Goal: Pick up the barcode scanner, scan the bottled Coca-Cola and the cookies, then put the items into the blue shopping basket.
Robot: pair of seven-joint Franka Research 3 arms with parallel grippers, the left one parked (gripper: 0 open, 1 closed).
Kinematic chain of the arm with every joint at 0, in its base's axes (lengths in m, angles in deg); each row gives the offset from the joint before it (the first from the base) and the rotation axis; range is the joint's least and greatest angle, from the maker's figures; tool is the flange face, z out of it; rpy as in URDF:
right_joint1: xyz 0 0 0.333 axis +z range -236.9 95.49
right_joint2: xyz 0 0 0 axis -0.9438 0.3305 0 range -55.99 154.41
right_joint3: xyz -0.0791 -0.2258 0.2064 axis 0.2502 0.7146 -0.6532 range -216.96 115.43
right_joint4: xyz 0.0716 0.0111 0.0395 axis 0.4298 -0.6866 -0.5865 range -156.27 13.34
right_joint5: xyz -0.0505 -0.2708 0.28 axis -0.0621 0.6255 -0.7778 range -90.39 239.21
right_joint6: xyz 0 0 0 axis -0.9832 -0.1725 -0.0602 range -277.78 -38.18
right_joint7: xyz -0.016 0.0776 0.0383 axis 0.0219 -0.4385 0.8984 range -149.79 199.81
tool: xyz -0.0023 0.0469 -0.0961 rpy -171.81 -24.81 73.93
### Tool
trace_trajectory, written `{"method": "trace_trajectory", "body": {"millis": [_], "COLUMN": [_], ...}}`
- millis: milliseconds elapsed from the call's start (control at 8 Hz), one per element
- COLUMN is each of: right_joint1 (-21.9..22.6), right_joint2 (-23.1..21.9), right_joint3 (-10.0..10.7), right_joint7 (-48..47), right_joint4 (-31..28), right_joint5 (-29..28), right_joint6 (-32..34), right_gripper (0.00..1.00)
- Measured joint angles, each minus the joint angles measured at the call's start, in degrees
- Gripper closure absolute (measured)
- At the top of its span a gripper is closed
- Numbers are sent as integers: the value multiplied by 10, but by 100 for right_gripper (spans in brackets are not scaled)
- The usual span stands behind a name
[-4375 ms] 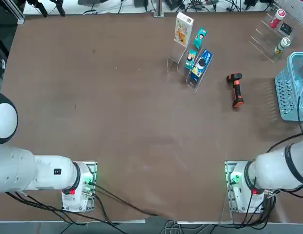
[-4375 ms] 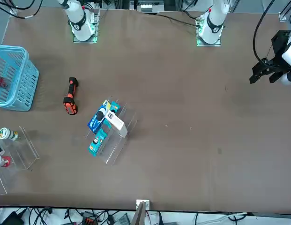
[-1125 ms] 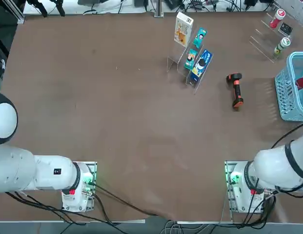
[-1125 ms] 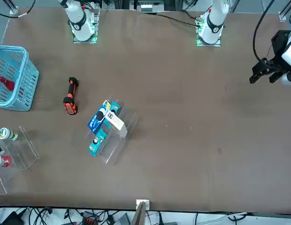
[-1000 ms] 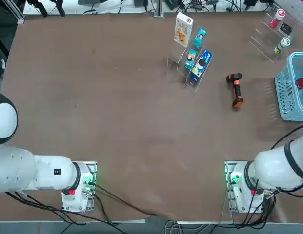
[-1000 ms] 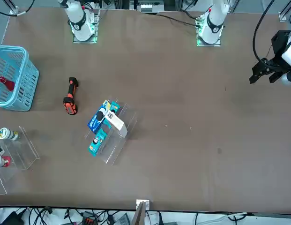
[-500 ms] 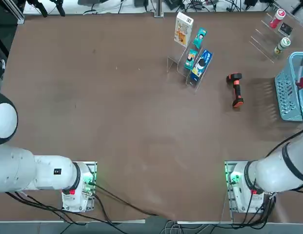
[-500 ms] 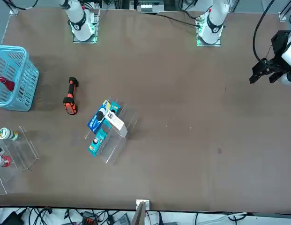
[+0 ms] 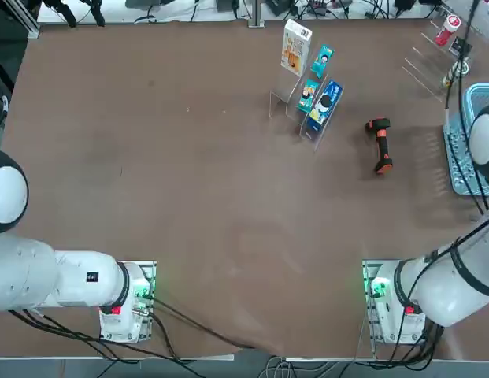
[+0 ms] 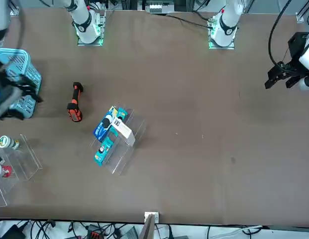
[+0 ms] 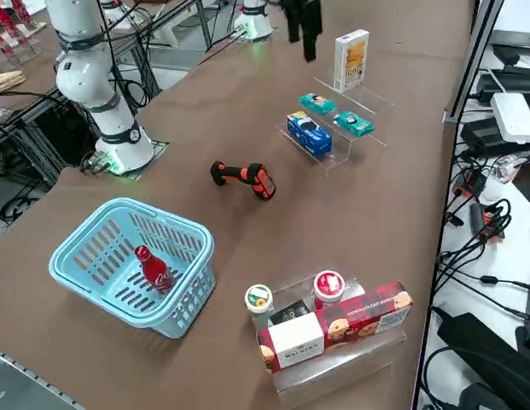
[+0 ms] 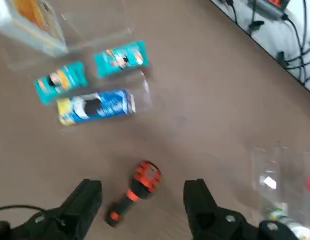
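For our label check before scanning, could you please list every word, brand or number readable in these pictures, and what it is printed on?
No text can be read for certain.
Cookies: yellow-orange picture, print too small.
Blue packet: logo blurred.
Small teal packets: print blurred.
Bottled Coca-Cola in the blue shopping basket: label illegible.
Red biscuit box: lettering too small.
Right gripper above the barcode scanner: no markings.

Brown table (image 9: 189, 197), tangled cables (image 11: 482, 231) along its edge, white device (image 11: 514, 115) nearby
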Motion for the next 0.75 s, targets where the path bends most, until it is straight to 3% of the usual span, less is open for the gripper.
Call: {"method": "trace_trajectory", "body": {"millis": [375,750], "right_joint1": [116,178], "right_joint2": [22,74], "right_joint3": [-1,-13], "right_joint7": [-192,-326], "right_joint4": [16,67], "right_joint5": [1,0], "right_joint6": [-11,-20], "right_gripper": [0,0]}}
